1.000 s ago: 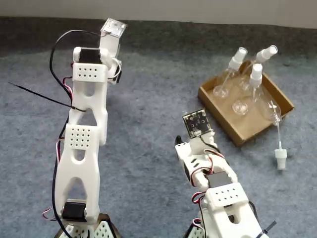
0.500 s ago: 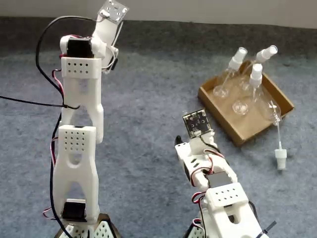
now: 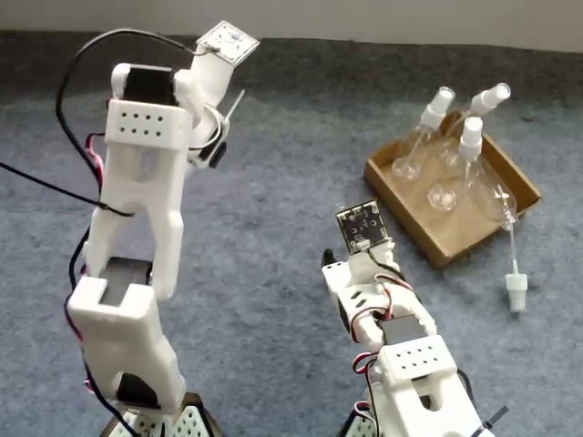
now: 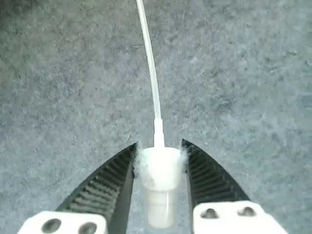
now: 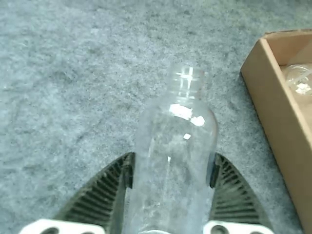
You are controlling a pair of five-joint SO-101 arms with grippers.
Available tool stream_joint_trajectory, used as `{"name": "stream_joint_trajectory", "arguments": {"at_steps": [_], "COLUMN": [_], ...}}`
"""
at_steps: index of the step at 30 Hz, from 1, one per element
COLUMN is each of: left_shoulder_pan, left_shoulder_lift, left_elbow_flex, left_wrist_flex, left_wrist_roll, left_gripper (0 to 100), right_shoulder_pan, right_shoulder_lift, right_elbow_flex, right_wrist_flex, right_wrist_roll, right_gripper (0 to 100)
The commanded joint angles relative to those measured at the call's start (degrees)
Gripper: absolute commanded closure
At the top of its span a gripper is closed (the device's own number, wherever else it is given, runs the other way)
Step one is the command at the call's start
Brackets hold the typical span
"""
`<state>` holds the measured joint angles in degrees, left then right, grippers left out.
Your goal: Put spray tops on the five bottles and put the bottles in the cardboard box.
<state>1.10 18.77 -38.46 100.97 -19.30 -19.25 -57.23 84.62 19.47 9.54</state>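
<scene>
Spray top [image 4: 157, 170]: clamped by its cap in my left jaws, dip tube [image 4: 148, 58] running straight out ahead of them. Bottle [image 5: 173, 161]: clamped in my right jaws, open neck pointing forward, near the cardboard box [image 5: 268, 112]. Tube and neck stand well apart; judged unaligned.

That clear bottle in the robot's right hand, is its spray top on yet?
Off. The bottle in the right hand has a bare, open neck; a spray top with its tube sits gripped in the left hand.
</scene>
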Motion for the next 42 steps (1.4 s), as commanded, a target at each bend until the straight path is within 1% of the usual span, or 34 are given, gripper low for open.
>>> {"name": "stream_joint_trajectory", "arguments": {"at_steps": [1, 3, 5, 8, 15, 17, 20, 23, 25, 28, 30, 33, 35, 37, 39, 42], "left_shoulder_pan": [0.84, 0.84, 0.84, 0.75, 1.1, 1.1, 0.75, 0.75, 0.75, 0.75, 0.75, 0.84, 0.92, 1.1, 1.1, 1.1], "left_shoulder_lift": [-10.51, -13.76, -17.63, -24.4, -45.41, -50.59, -56.75, -59.12, -59.21, -59.21, -59.21, -59.12, -59.12, -59.12, -59.12, -59.03], "left_elbow_flex": [7.96, 12.7, 17.54, 24.22, 40.75, 45.58, 54.37, 63.78, 69.85, 78.29, 83.65, 90.59, 94.11, 96.57, 97.89, 97.98], "left_wrist_flex": [-0.09, -0.09, -0.09, -0.09, -0.09, -0.09, -0.97, -5.98, -11.16, -22.42, -30.42, -42.02, -47.38, -49.76, -50.73, -51.16], "left_wrist_roll": [-1.85, -6.51, -9.49, -9.93, -10.29, -14.24, -22.86, -26.9, -28.31, -29.89, -32.44, -38.77, -43.87, -47.82, -50.29, -51.08], "left_gripper": [100, 100, 100, 100, 100, 100, 100, 100, 100, 100, 100, 100, 99, 99, 99, 99], "right_shoulder_pan": [-0.66, -0.66, -0.66, -0.66, -0.66, -0.66, -0.66, -0.66, -0.66, -0.66, -0.66, -0.66, -0.66, -0.66, -0.66, -0.66], "right_shoulder_lift": [-0.92, -0.92, -0.92, -0.92, -0.92, -0.92, -0.92, -0.92, -0.92, -0.92, -0.92, -0.92, -0.92, -0.92, -0.92, -0.92], "right_elbow_flex": [0.04, 0.04, 0.04, 0.04, 0.04, 0.04, 0.04, 0.04, 0.04, 0.04, 0.04, 0.04, 0.04, 0.04, 0.04, 0.04], "right_wrist_flex": [-0.84, -0.84, -0.84, -0.84, -0.84, -0.84, -0.84, -0.84, -0.84, -0.84, -0.84, -0.84, -0.84, -0.84, -0.84, -0.84], "right_wrist_roll": [-0.26, -0.26, -0.26, -0.26, -0.26, -0.26, -0.26, -0.26, -0.26, -0.26, -0.26, -0.26, -0.26, -0.26, -0.26, -0.26], "right_gripper": [85.3, 85.3, 85.3, 85.3, 85.3, 85.3, 85.3, 85.3, 85.3, 85.3, 85.3, 85.3, 85.3, 85.3, 85.3, 85.3]}}
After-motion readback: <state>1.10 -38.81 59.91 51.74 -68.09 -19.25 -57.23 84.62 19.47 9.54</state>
